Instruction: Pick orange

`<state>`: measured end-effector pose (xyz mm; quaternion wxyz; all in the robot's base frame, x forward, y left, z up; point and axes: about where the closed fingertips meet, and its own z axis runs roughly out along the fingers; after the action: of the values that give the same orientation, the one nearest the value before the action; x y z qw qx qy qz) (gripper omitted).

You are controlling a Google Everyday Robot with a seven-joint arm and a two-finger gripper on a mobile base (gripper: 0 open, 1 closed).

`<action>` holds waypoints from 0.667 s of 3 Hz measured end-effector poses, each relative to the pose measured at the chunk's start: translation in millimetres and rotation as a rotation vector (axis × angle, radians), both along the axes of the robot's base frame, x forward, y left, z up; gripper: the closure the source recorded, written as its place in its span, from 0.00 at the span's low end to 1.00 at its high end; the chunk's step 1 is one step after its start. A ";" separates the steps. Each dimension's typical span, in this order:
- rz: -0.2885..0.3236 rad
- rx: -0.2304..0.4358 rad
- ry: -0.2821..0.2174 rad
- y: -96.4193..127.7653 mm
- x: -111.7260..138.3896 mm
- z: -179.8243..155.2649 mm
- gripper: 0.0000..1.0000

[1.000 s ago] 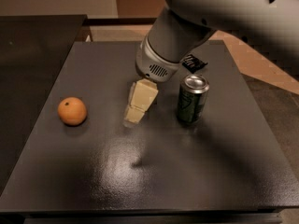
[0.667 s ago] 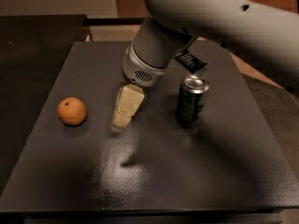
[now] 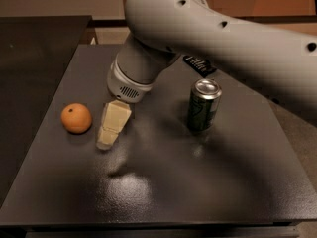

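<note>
The orange [image 3: 76, 118] is small and round with a dark stem dot. It sits on the left part of the dark table [image 3: 198, 182]. My gripper [image 3: 106, 141] hangs cream-coloured from the grey arm [image 3: 198, 29], just to the right of the orange and low over the table. A small gap separates it from the fruit. It holds nothing that I can see.
A green can [image 3: 203, 105] stands upright right of the table's centre, to the right of the gripper. A small black object with white markings [image 3: 199, 64] lies behind the can, partly hidden by the arm. A dark counter [image 3: 29, 48] adjoins on the left.
The arm and gripper have moved left across the table, away from the can and closer to the orange. The orange and the can have not moved.
</note>
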<state>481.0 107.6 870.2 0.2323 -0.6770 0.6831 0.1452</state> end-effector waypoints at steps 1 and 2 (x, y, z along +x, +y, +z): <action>0.012 0.011 -0.013 18.8 3.6 -4.7 0.00; 0.019 0.013 -0.026 34.8 6.6 -9.1 0.00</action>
<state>487.5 142.4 861.1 0.2441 -0.6839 0.6725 0.1429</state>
